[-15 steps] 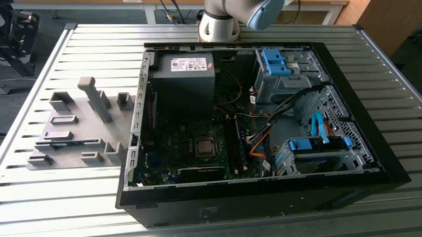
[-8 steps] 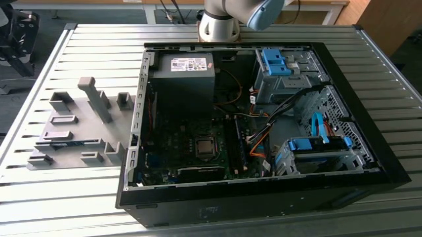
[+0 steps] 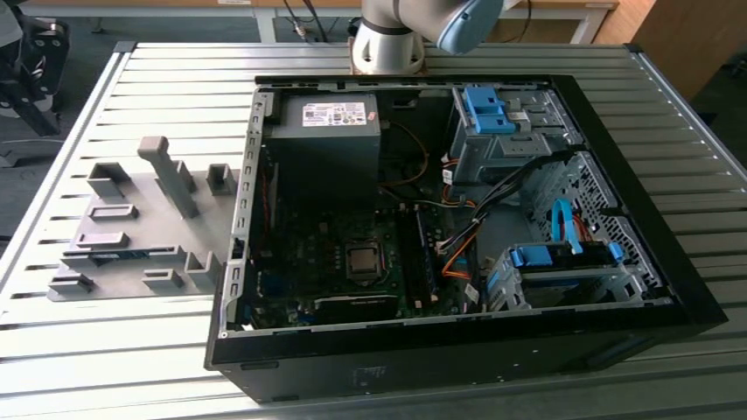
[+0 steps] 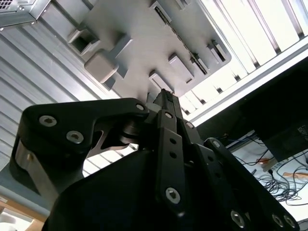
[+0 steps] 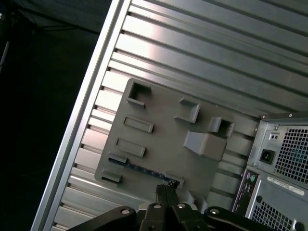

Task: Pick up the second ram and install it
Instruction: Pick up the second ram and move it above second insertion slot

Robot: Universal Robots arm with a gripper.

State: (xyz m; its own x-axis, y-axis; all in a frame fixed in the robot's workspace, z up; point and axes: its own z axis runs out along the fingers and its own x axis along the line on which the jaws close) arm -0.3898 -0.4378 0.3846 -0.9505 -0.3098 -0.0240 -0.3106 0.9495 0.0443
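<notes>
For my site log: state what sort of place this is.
Probably a robotics lab bench for PC assembly: an open PC case lies on a slatted metal table, an arm stands next to it, and a gray fixture beside the case holds the ram.

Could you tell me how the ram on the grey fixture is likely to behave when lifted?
The ram looks like a thin flat board, so it is probably stiff and light. It seems to stand on edge in the fixture, so it may tip if pushed sideways.
</notes>
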